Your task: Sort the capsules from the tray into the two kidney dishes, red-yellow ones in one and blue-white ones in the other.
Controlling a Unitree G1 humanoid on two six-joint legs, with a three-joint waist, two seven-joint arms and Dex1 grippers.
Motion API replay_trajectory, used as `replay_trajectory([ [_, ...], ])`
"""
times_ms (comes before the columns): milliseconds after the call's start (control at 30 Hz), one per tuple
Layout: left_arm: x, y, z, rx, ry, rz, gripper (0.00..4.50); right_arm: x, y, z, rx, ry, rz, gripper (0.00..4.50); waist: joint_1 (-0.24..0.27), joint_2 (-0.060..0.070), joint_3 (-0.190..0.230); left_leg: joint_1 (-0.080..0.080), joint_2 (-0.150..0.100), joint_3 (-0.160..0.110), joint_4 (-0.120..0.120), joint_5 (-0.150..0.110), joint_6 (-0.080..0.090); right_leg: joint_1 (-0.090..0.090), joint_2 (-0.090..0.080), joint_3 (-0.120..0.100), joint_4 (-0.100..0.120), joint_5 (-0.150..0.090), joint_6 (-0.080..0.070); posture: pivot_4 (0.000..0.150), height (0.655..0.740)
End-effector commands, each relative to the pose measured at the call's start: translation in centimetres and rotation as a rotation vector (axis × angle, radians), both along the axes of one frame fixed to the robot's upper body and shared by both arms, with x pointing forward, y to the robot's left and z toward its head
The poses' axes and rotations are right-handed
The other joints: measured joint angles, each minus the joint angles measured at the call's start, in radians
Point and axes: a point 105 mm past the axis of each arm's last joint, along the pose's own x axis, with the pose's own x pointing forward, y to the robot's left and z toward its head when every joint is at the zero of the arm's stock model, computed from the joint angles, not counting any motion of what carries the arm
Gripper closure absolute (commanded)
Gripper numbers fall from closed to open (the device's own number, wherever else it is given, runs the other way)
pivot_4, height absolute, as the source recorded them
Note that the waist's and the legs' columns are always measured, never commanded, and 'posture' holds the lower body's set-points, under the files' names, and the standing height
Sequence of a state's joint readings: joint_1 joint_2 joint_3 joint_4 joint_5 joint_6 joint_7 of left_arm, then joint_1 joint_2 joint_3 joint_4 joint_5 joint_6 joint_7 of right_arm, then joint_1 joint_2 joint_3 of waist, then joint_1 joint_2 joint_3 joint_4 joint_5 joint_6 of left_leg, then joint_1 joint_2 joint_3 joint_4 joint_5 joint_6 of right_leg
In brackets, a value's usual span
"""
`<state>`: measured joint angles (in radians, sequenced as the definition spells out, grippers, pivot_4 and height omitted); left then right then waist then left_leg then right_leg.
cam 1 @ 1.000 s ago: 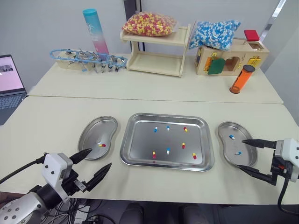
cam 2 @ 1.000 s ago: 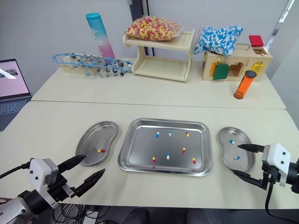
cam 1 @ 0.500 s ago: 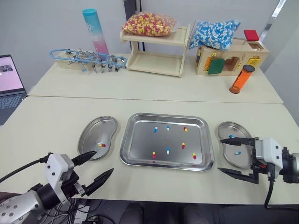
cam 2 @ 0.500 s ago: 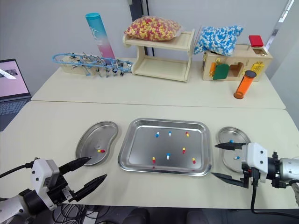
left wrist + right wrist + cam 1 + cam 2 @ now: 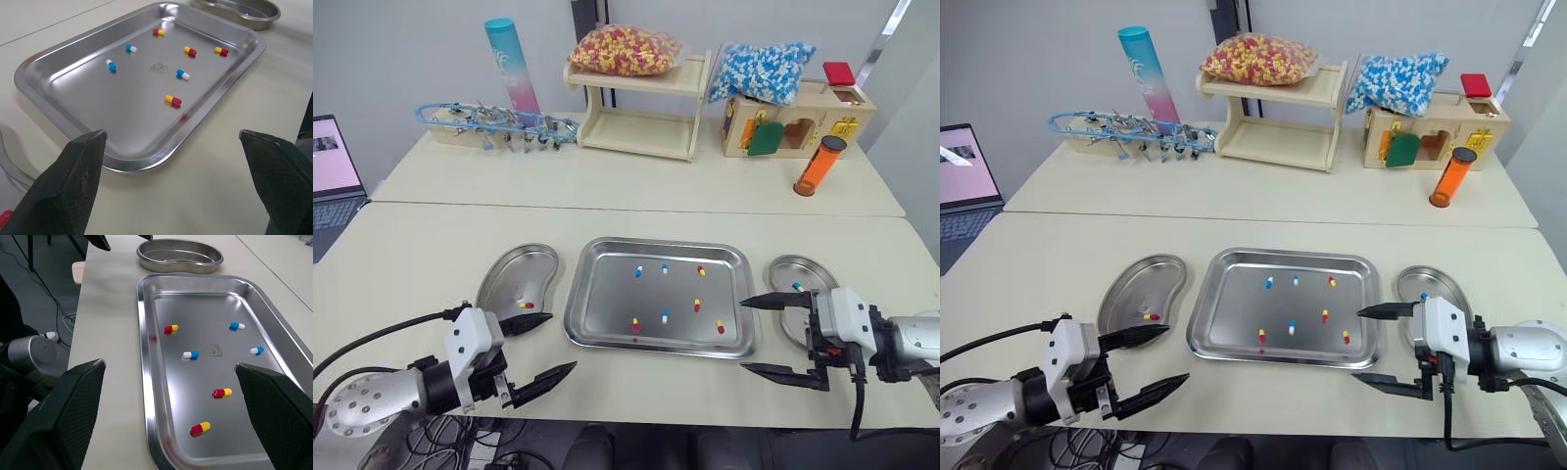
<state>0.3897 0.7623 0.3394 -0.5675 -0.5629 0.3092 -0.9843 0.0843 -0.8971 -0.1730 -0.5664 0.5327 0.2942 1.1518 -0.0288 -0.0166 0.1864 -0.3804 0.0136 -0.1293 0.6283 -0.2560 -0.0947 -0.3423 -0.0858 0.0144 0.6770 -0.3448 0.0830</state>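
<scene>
Steel tray (image 5: 607,304) lies between spread fingers (image 5: 766,301), seemingly untouched.

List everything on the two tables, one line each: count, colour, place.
tray: one, steel, middle of the near table
left kidney dish: one, steel, left of the tray
right kidney dish: one, steel, right of the tray
red-yellow capsules: four in the tray, one in the left dish
blue-white capsules: three in the tray, at least one in the right dish
red-yellow bag: one, on the wooden shelf
blue-white bag: one, on the wooden box
tube: one, orange, far right
cylinder: one, teal-pink, far left
instrument rack: one, blue, far left
laptop: one, left edge
left gripper: black, open
right gripper: black, open
</scene>
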Motion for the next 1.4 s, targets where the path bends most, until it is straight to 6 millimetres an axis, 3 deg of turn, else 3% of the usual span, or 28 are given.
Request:
replay_trajectory([
  [33, 0.7, 0.2, -0.3, 0.03, -0.04, -0.057, 0.19, -0.4, 0.8, 0.9, 0.013, -0.02, 0.035, 0.0, 0.0, 0.0, 0.0, 0.0, 0.0, 0.0, 0.0, 0.0, 0.0, 0.0, 0.0, 0.0, 0.0, 0.0, 0.0, 0.15, 0.74],
  [200, 2.0, 0.0, -0.8, 0.069, -0.076, -0.149, 1.56, -0.6, 1.3, 0.9, 0.016, -0.011, 0.037, 0.0, 0.0, 0.0, 0.0, 0.0, 0.0, 0.0, 0.0, 0.0, 0.0, 0.0, 0.0, 0.0, 0.0, 0.0, 0.0, 0.15, 0.74],
  [833, 8.5, -5.3, 1.2, 0.221, -0.143, -0.586, 1.56, -1.0, 2.1, 0.4, 0.011, 0.02, 0.026, 0.0, -0.003, 0.0, 0.0, -0.001, 0.0, -0.001, 0.001, 0.0, 0.0, -0.001, 0.0, -0.001, 0.001, 0.0, 0.0, 0.15, 0.74],
  [967, 9.5, -6.3, 1.0, 0.265, -0.159, -0.66, 2.46, -1.0, 2.2, 0.3, 0.011, 0.03, 0.024, 0.0, -0.003, 0.0, 0.0, -0.001, 0.0, -0.001, 0.001, 0.0, 0.0, -0.001, 0.0, -0.002, 0.001, 0.0, 0.0, 0.15, 0.74],
  [1400, 10.7, -8.2, 0.6, 0.452, -0.246, -0.916, 2.46, -1.1, 2.1, 0.1, 0.007, 0.053, 0.018, 0.0, -0.003, -0.001, 0.0, -0.002, 0.0, -0.002, 0.002, 0.0, 0.0, 0.0, 0.0, -0.003, 0.001, 0.0, 0.0, 0.15, 0.74],
])
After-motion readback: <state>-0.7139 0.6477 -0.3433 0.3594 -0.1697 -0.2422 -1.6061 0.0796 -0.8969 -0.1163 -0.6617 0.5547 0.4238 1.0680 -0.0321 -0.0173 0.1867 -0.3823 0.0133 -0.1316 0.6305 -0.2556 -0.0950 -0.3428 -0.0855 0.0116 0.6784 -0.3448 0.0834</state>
